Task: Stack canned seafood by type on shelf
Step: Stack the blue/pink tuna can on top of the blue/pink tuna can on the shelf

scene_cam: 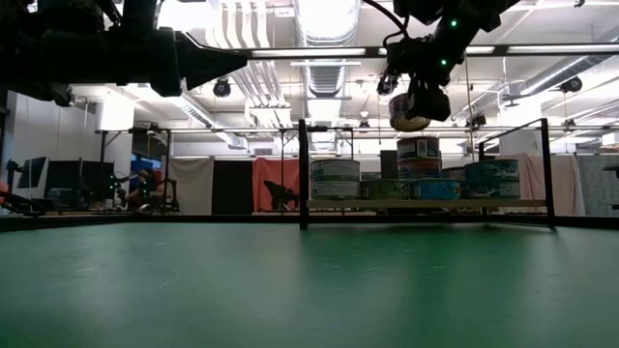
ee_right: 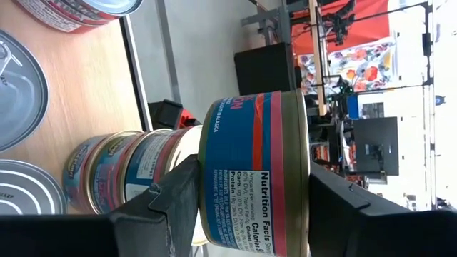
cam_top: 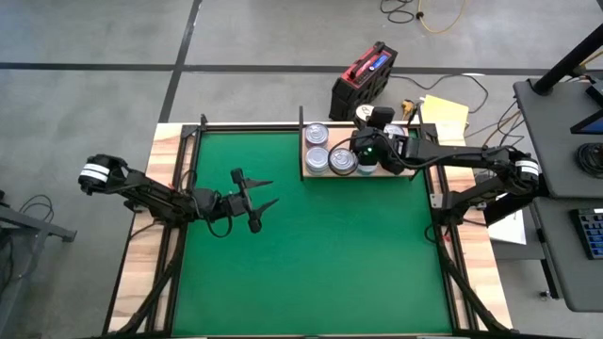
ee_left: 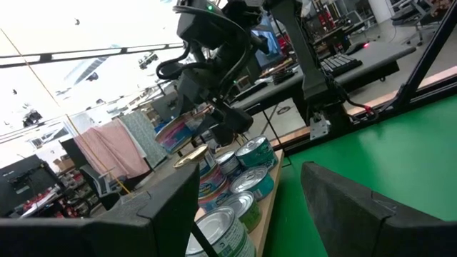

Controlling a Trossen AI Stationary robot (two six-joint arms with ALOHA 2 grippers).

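Several canned seafood tins [cam_top: 317,158] stand on the pale wooden shelf [cam_top: 388,173] at the far edge of the green mat, some of them stacked two high [scene_cam: 418,155]. My right gripper [scene_cam: 411,97] hangs above the shelf, shut on a blue-and-red labelled can [ee_right: 250,178] over the stacked tins. Over the left part of the mat, well away from the shelf, my left gripper [cam_top: 271,192] stands open with nothing between its fingers; its wrist view shows the tins [ee_left: 243,185] farther off. My right gripper pinches the can between its two fingers [ee_right: 178,196], which sit at the can's two flat ends [ee_right: 206,164]; the label wall faces the wrist camera. The can [scene_cam: 411,108] is lifted clear above the tins on the shelf and is tilted.
A black frame with upright posts [scene_cam: 303,174] borders the mat, and the shelf lies just inside it. A red-and-black case [cam_top: 363,80] and yellow papers [cam_top: 445,115] lie beyond the far edge. The green mat [cam_top: 311,254] is bare toward the near side.
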